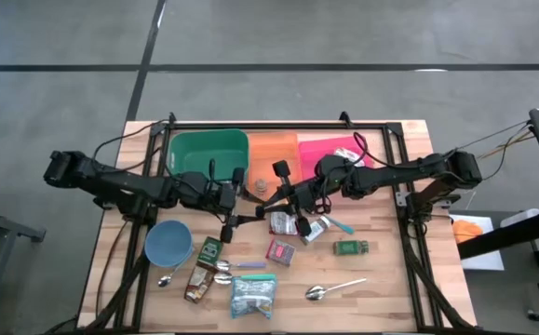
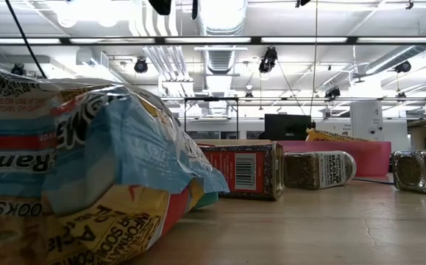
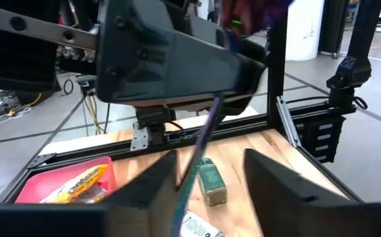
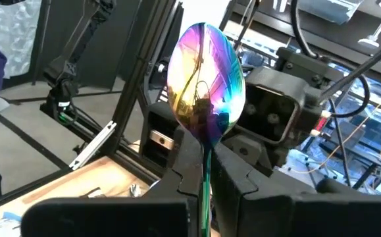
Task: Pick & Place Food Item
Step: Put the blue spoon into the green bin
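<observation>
An iridescent spoon (image 4: 205, 72) is held in the air above the table's middle, with my right gripper (image 4: 205, 158) shut on it. The two arms meet there, and my left gripper (image 3: 210, 174) faces the right one, open. The spoon's thin handle (image 3: 200, 145) slants down between the left gripper's fingers. In the high view the two grippers sit close together, left (image 1: 241, 197) and right (image 1: 286, 195). Food items lie on the table below: a ramen packet (image 1: 253, 296), a red box (image 1: 281, 251) and a green spice jar (image 1: 351, 247). My right gripper pinches the spoon's neck (image 4: 206, 141) just under the bowl between its two fingers. The fingers lie level, pointing toward the table's left. The bowl stands above them, and the handle hangs below, clear of the table. My left gripper has the handle close beside one finger (image 3: 160, 178); I cannot tell whether they touch.
Green (image 1: 208, 154), orange (image 1: 271, 149) and pink (image 1: 330, 149) bins line the far edge. A blue bowl (image 1: 168, 244), packets and a spoon (image 1: 330, 290) lie toward the near side. The low view is filled by the ramen packet (image 2: 73, 169), the red box (image 2: 246, 171) and jars (image 2: 319, 169).
</observation>
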You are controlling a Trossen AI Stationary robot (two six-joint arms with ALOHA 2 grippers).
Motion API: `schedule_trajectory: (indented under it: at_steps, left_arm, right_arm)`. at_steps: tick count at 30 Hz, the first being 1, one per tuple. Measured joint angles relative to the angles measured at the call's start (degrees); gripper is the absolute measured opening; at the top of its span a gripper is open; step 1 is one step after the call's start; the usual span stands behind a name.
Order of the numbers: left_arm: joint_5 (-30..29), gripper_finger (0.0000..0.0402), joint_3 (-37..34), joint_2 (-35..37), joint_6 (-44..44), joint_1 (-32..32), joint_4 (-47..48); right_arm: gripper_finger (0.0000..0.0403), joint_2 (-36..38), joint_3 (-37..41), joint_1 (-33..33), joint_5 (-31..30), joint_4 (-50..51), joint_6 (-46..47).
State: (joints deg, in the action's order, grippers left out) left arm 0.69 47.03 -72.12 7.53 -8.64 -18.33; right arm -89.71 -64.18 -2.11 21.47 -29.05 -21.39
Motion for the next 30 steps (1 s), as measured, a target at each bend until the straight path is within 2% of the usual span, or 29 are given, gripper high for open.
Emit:
schedule_trajectory:
  at_steps: [5, 8, 18, 21, 26, 30]
  left_arm:
    - [-0.2, 0.0055, 0.0, 0.0, 0.66, 0.02, -0.07]
    - [0.02, 0.0014, 0.0, 0.02, 1.44, 0.0, -0.06]
    - [0.22, 0.0003, -0.07, 0.04, -1.31, -0.02, 0.37]
    - [0.22, 0.0001, 0.93, 0.04, -2.58, -0.04, 2.99]
    - [-0.28, 0.0001, 3.14, 0.03, -5.35, 0.02, 7.77]
    - [-0.4, 0.0001, 4.59, 0.0, -6.35, 0.0, 11.7]
  right_arm:
    - [0.0011, 0.0, 0.0, -0.03, 0.42, 0.04, 0.0]
    - [0.0011, 0.0, 0.02, -0.02, 0.68, 0.1, 0.45]
    - [0.0011, 0.0, 0.07, 0.04, 0.57, 0.19, 3.11]
    - [0.0018, 0.0, 0.09, 0.09, -0.03, 0.47, 4.79]
    - [0.0081, 0.0, 0.09, 0.14, -5.53, 0.84, 7.12]
    - [0.0152, 0.0, 0.09, 0.33, -6.08, 2.81, 7.53]
